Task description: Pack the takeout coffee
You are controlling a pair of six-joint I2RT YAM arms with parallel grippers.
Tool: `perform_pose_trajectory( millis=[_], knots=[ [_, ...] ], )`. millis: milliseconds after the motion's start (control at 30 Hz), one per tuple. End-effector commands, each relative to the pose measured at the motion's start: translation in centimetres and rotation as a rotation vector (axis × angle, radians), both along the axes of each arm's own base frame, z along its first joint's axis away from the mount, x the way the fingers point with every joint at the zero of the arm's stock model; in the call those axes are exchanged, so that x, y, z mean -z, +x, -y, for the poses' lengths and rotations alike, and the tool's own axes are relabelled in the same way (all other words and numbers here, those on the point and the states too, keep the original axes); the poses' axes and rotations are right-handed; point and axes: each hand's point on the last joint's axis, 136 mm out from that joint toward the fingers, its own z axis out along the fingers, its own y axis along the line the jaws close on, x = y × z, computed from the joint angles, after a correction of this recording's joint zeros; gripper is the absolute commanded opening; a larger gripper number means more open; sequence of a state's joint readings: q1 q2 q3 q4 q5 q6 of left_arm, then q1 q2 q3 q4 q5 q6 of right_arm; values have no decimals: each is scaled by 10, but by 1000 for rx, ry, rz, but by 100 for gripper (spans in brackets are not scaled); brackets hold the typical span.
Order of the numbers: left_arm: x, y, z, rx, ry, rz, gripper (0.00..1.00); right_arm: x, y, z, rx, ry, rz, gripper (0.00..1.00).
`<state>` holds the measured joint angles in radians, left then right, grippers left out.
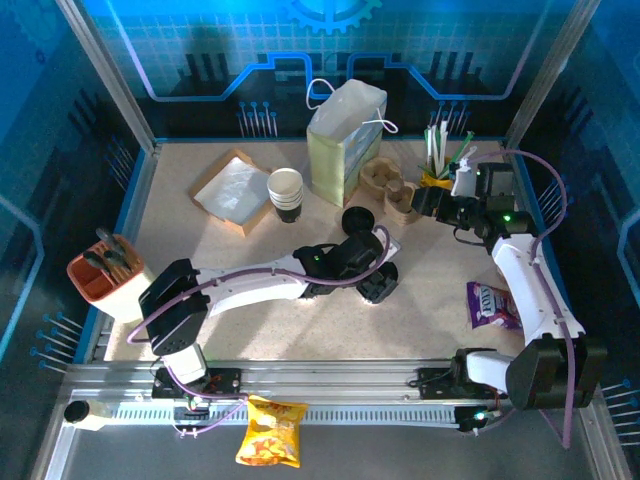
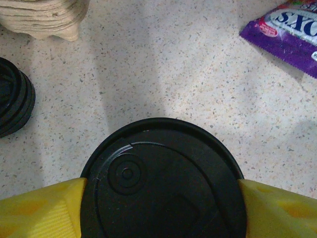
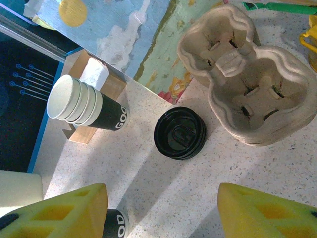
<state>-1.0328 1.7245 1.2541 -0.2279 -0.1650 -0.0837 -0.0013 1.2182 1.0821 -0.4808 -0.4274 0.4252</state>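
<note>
The takeout coffee (image 1: 381, 284) stands mid-table, its round black lid (image 2: 163, 168) large in the left wrist view. My left gripper (image 1: 372, 272) is shut on it, and both yellow fingers (image 2: 44, 208) press against opposite edges of the lid. The cup's black lettered band (image 3: 116, 225) peeks out behind a right-wrist finger. The paper bag (image 1: 345, 135) stands upright at the back centre. My right gripper (image 1: 428, 200) hovers open beside the pulp carriers, with bare table between its fingers (image 3: 161, 213).
A stack of lidless cups (image 1: 286, 194) and a stack of black lids (image 1: 357, 220) lie left of the pulp cup carriers (image 1: 390, 185). A purple candy packet (image 1: 492, 305) lies at the right. A napkin box (image 1: 235, 190) and an orange caddy (image 1: 105, 270) sit on the left.
</note>
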Motion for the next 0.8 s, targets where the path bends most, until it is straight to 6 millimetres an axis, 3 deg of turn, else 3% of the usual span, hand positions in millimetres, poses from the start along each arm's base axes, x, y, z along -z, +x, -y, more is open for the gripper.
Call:
perform_pose_trajectory(
  millis=[0, 500, 767],
  knots=[
    [-3, 1, 3, 15, 30, 29, 76, 3, 1, 2, -7, 3, -2, 62],
    [-9, -2, 3, 24, 15, 26, 82, 7, 0, 0, -9, 12, -11, 62],
    [-35, -1, 0, -14, -71, 53, 91, 13, -4, -1, -18, -8, -31, 62]
  ],
)
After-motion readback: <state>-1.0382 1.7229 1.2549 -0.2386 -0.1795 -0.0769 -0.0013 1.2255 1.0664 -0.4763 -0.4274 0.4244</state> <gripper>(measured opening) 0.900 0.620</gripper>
